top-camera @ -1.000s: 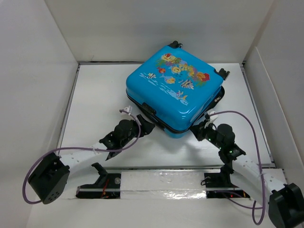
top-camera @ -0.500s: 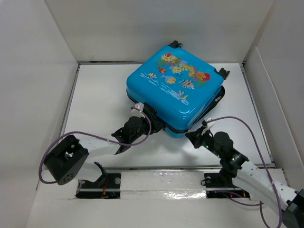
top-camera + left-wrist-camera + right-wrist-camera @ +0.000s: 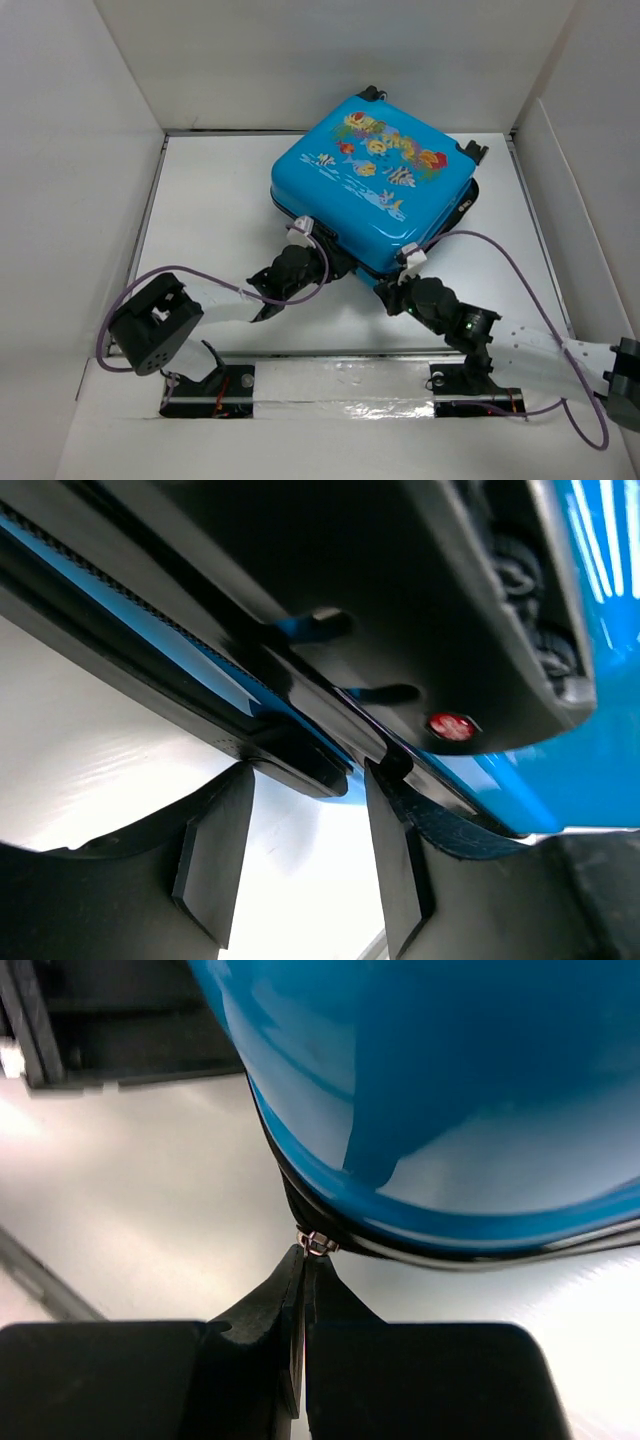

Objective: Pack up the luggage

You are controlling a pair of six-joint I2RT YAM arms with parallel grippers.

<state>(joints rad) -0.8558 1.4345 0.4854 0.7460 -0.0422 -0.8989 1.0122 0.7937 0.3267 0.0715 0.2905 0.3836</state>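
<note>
So the bright-blue hard-shell suitcase with cartoon fish and coral printed on it (image 3: 375, 195) is lying flat, print side up, on the white tabletop (image 3: 210, 200). It sits toward the far right and is turned at an angle, so one corner points back at the arms and its little black wheels (image 3: 470, 152) are on the far side. The left fingers (image 3: 326, 262) are right up against the near-left edge of the case. In the left wrist view those left fingers (image 3: 215, 850) are clearly apart, straddling a chunky black latch piece (image 3: 300, 765) on the rim without squeezing anything. There's also a small round red dot (image 3: 450, 724) on the black part just above it, and a strip of blue shell (image 3: 590, 770) off to the right. The right fingers (image 3: 389, 290) are at the near corner. In the right wrist view the right fingers (image 3: 303, 1260) are pressed flat together, with their tips touching a tiny metal ring (image 3: 316, 1243) hanging off the black zipper seam (image 3: 450, 1250) under the blue curve of the shell (image 3: 450, 1080). Honestly can't tell if the ring is actually nipped between the tips or just sitting against them.
</note>
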